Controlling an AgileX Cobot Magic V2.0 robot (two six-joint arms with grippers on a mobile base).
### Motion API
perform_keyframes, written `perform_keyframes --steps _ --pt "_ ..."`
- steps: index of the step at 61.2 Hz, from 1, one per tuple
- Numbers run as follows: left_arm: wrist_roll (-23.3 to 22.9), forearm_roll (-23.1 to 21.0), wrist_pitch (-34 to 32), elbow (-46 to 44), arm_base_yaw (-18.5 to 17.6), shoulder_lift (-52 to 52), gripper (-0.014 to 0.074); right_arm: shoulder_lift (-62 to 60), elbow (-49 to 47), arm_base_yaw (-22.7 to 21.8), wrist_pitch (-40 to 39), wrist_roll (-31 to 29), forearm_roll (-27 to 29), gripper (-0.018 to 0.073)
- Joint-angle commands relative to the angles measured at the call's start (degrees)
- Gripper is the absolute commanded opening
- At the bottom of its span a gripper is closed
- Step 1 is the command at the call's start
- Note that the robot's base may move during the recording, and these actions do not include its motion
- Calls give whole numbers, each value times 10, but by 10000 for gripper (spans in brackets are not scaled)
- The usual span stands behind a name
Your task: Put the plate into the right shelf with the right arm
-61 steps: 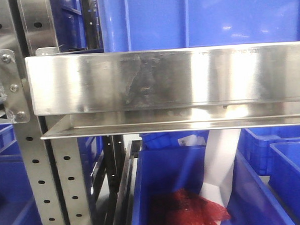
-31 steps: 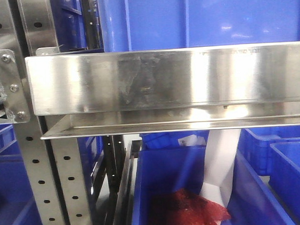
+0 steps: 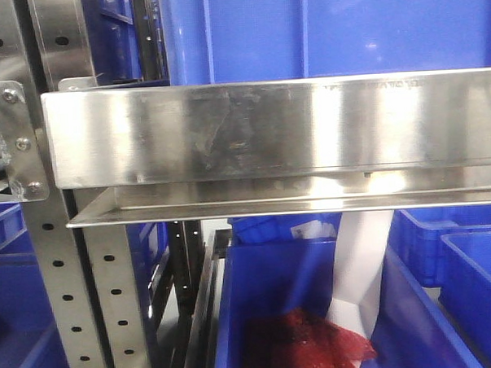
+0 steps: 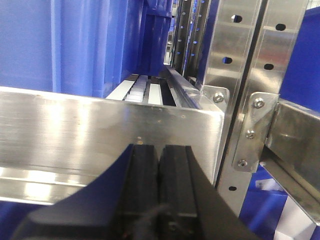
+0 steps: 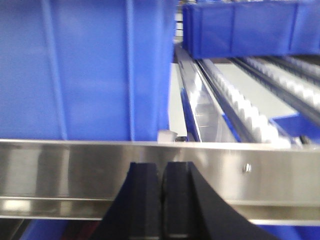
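- The plate does not show in any of the three views, so where it lies cannot be told from here.
- The right shelf [image 3: 268,130] fills the front view: a wide, shiny steel front lip running across, with a thinner flange just beneath it.
- That lip is bolted at its left end to a perforated upright [image 3: 62,273], with a bracket and screw heads at the joint.
- A large blue bin [image 3: 320,30] stands on the shelf level directly behind the lip.
- Below the lip sits another blue bin [image 3: 259,314], holding some red mesh [image 3: 305,344] and a white sheet [image 3: 360,277] that leans up against its back wall.
- The right claw [image 5: 161,200] has its two black fingers pressed together with nothing between them, just in front of the steel lip [image 5: 75,165]; a blue bin wall [image 5: 85,65] rises behind, and roller tracks [image 5: 250,110] run back to the right.
- The left claw [image 4: 159,195] is likewise closed and empty, facing the end of a steel lip [image 4: 100,130] beside a bolted upright [image 4: 240,75].
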Motion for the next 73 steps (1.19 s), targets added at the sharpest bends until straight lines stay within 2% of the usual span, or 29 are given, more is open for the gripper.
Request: perform_keyframes --steps 1,7,20,33,73 --pt "-3 0 -51 3 -1 -4 -47 -2 29 -30 -110 -14 31 56" --pt "-3 0 -51 3 -1 -4 -47 -23 84 -52 -162 -14 36 56" --pt "-3 0 -51 3 -1 -4 -47 -86 160 -55 -212 -15 36 56" --pt "-3 0 -51 3 -1 -4 -47 -84 158 -55 -188 -29 35 56" --pt "-3 0 -51 3 -1 -4 -47 -84 158 -55 -188 -30 35 56"
